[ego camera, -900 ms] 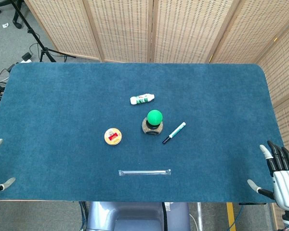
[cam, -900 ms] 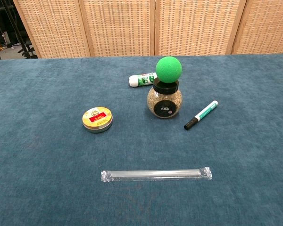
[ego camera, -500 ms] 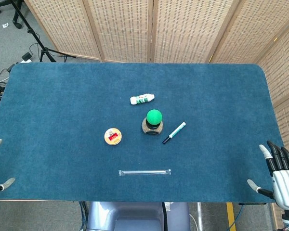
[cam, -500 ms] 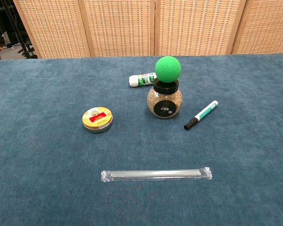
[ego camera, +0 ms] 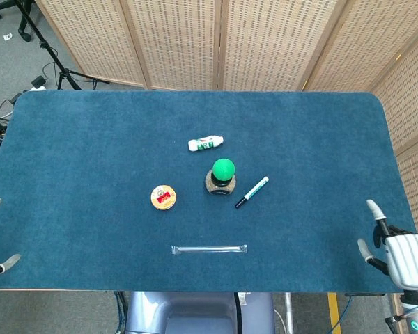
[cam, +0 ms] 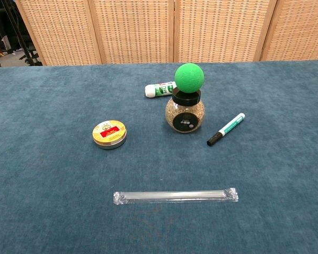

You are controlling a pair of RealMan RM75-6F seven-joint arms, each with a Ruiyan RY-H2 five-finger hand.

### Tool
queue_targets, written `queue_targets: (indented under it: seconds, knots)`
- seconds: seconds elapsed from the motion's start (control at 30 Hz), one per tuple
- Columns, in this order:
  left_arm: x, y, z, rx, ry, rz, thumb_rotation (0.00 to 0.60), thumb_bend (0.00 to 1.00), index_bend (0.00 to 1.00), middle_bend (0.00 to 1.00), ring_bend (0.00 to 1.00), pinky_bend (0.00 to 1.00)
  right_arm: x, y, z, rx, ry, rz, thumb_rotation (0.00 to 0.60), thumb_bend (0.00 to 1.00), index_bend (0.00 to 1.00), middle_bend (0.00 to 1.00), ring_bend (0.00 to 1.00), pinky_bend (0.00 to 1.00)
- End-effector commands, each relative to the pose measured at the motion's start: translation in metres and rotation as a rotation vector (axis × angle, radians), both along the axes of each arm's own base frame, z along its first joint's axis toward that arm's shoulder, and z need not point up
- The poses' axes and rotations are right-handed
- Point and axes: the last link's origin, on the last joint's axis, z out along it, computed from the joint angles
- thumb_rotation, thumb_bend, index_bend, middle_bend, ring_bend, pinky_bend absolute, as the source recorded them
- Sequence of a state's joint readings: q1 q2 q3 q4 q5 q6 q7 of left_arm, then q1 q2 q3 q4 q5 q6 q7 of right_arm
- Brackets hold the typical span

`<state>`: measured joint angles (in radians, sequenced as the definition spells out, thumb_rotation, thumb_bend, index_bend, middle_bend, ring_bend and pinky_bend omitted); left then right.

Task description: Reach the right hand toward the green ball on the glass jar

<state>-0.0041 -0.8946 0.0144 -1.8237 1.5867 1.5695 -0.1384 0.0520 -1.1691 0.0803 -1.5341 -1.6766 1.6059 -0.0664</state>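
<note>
The green ball [ego camera: 223, 168] [cam: 189, 78] sits on the black lid of a round glass jar [ego camera: 221, 184] [cam: 185, 114] filled with grains, near the middle of the blue table [ego camera: 90, 139]. My right hand [ego camera: 397, 254] is at the table's near right corner, far from the ball, holding nothing; a pale finger and the thumb stick out apart toward the table. Only two fingertips [ego camera: 7, 264] of my left hand show at the near left edge, spread apart and holding nothing. The chest view shows neither hand.
A black-capped marker [ego camera: 252, 192] [cam: 226, 129] lies just right of the jar. A white tube [ego camera: 205, 143] [cam: 160, 89] lies behind it. A yellow-red tin [ego camera: 163, 197] [cam: 109, 133] sits to its left. A clear wrapped straw [ego camera: 209, 248] [cam: 176, 196] lies near the front edge. Wicker screens stand behind.
My right hand has turned and shifted slightly inward; its dark fingers are now curled in. The left fingertips slid a little further off the left edge. The objects have not moved.
</note>
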Motion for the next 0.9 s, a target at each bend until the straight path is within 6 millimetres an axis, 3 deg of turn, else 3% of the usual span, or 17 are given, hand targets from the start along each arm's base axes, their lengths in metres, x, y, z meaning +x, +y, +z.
queue_targets:
  seconds: [0.03, 0.23, 0.43, 0.63, 0.8, 0.9]
  knots:
    - [0.005, 0.005, 0.000, -0.006, 0.010, 0.005, 0.600, 0.02, 0.00, 0.00, 0.00, 0.00, 0.002, -0.015, -0.016, 0.043, 0.056, 0.020, 0.600, 0.97, 0.00, 0.87, 0.85, 1.00]
    - [0.010, 0.011, -0.005, -0.017, 0.019, 0.001, 0.600, 0.02, 0.00, 0.00, 0.00, 0.00, 0.016, -0.033, -0.035, 0.101, 0.103, 0.060, 0.600, 1.00, 0.00, 0.87, 0.85, 1.00]
    - [0.010, 0.015, -0.006, -0.005, 0.020, 0.007, 0.600, 0.02, 0.00, 0.00, 0.00, 0.00, 0.046, -0.045, -0.063, 0.183, 0.113, 0.166, 0.600, 1.00, 0.00, 0.87, 0.85, 1.00]
    - [0.009, 0.018, -0.007, -0.003, 0.025, 0.020, 0.600, 0.02, 0.00, 0.00, 0.00, 0.00, 0.077, -0.054, -0.077, 0.215, 0.132, 0.254, 0.600, 1.00, 0.00, 0.87, 0.85, 1.00]
    - [0.008, 0.020, -0.011, -0.014, 0.033, 0.028, 0.600, 0.02, 0.00, 0.00, 0.00, 0.00, 0.104, -0.072, -0.086, 0.250, 0.175, 0.295, 0.600, 1.00, 0.00, 0.87, 0.85, 1.00]
    - [0.008, 0.021, -0.013, -0.018, 0.040, 0.032, 0.600, 0.03, 0.00, 0.00, 0.00, 0.00, 0.120, -0.093, -0.095, 0.281, 0.233, 0.301, 0.600, 1.00, 0.00, 0.87, 0.85, 1.00]
